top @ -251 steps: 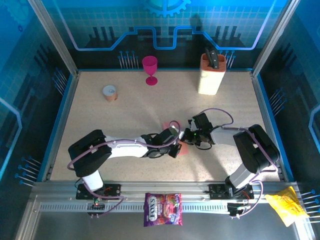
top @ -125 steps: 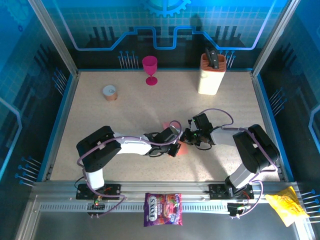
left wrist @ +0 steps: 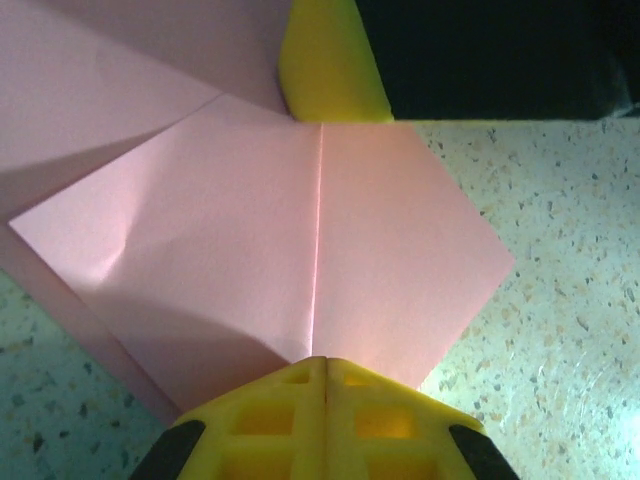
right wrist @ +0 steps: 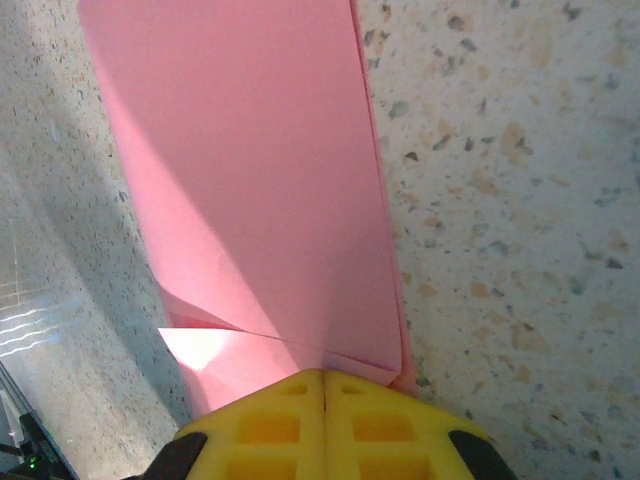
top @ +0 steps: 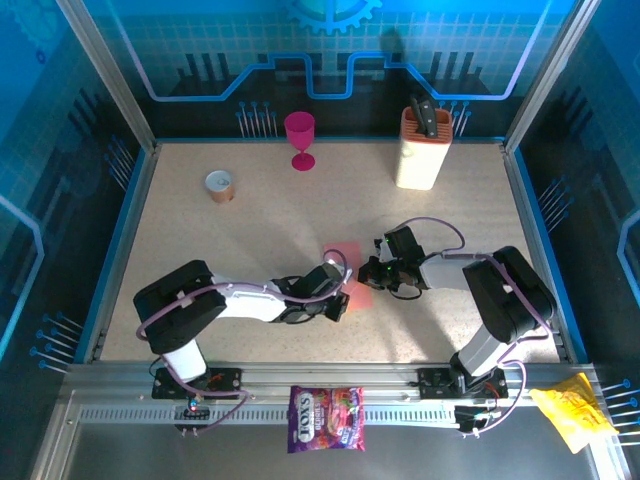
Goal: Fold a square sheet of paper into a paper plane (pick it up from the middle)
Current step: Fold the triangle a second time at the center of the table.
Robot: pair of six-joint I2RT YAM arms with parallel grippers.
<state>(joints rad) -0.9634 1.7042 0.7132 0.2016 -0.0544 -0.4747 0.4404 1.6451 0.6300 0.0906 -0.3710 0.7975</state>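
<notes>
My left gripper point(left wrist: 322, 372) has its yellow jaws pressed flat together. Its tips rest on the near edge of the salmon-pink sheet of paper point(left wrist: 250, 230), right where the centre crease ends. My right gripper point(right wrist: 322, 385) is closed just as tightly, with its tips on a folded edge of the same sheet. I cannot tell whether either one actually pinches the paper. From overhead they meet over the sheet near the table point(top: 200, 250) centre, left from 8 o'clock and right from 3. Further out are a magenta goblet point(top: 299, 133) at 12 and a cream knife block point(top: 422, 150) at 1.
</notes>
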